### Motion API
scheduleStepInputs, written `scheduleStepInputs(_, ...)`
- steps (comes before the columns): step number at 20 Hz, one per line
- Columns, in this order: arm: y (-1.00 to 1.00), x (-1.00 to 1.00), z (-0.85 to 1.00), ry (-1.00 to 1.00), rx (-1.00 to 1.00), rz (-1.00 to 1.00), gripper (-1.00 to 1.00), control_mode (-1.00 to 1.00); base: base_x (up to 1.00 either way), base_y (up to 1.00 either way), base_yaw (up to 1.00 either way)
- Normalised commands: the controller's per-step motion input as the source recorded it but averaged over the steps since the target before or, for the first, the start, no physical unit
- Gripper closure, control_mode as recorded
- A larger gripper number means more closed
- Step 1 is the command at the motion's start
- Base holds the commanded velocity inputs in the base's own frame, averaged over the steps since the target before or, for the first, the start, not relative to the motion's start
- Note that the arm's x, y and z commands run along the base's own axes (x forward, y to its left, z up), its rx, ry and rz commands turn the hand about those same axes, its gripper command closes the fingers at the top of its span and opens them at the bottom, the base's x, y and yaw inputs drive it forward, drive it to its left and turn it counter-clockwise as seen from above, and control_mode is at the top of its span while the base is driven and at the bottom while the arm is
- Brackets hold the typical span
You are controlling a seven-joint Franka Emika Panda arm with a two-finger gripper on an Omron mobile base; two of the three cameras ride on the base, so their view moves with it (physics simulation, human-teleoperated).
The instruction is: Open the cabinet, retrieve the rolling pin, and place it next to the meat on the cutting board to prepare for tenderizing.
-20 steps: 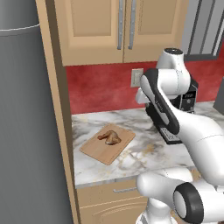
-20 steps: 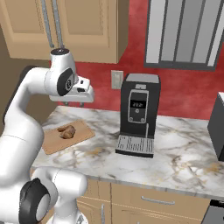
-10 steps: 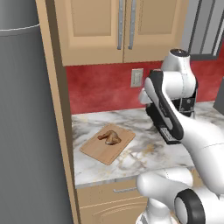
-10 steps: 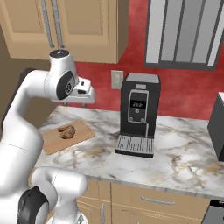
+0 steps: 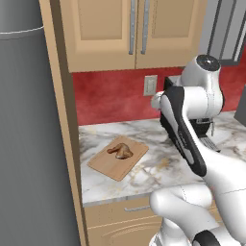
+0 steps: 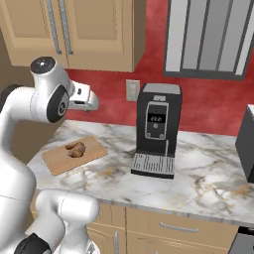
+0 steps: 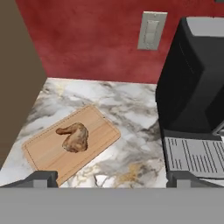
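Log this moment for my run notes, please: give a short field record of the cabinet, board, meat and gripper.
cabinet: both doors shut, silver bar handles side by side
cutting board: flat on the marble counter, left of the coffee machine
meat: lying on the board, alone
gripper: open, empty, above the counter, looking down at board and machine

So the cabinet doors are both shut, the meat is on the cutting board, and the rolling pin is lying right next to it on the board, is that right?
Not quite. No rolling pin lies on the cutting board; the meat sits there alone, as the hand view shows. The rest holds: both doors of the cabinet are shut.
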Motion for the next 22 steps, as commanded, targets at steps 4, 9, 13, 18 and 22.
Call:
scheduleStepInputs(4,0.28,0.01,0.5,-0.22,0.0,0.0,-1.0,-1.0,0.0,0.0,0.0)
scheduleStepInputs(9,0.2,0.11,0.55,-0.23,0.0,0.0,-1.0,-1.0,0.0,0.0,0.0)
scheduleStepInputs(13,0.03,0.1,0.58,-0.22,0.0,0.0,-1.0,-1.0,0.0,0.0,0.0)
scheduleStepInputs(18,0.07,0.1,0.63,-0.21,0.0,0.0,-1.0,-1.0,0.0,0.0,0.0)
scheduleStepInputs(22,0.23,0.08,0.58,-0.23,0.0,0.0,-1.0,-1.0,0.0,0.0,0.0)
